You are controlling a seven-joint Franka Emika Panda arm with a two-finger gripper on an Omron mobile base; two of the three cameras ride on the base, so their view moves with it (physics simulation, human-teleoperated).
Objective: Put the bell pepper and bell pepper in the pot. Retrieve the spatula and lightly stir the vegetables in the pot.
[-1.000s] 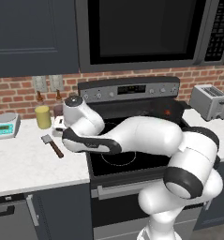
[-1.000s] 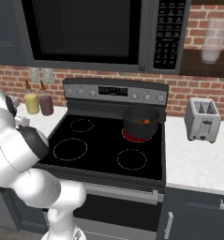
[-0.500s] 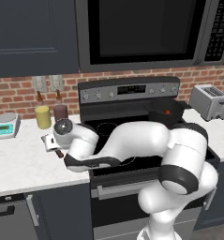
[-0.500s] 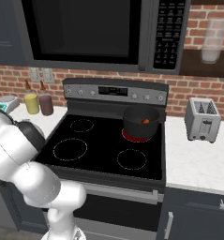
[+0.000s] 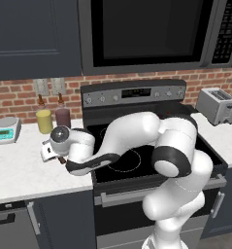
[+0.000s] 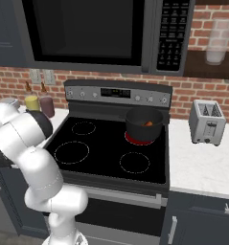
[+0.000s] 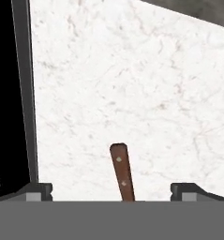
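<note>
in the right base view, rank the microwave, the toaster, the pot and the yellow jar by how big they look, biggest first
1. Microwave, by far the largest.
2. and 3. Toaster and pot look about alike; not ranked.
4. Yellow jar, smallest, though it stands farther back, which may shrink it.

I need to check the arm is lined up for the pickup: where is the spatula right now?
In the hand view, the spatula lies on the white counter, its brown handle between the open gripper fingertips, with the stove edge left of it.
</note>
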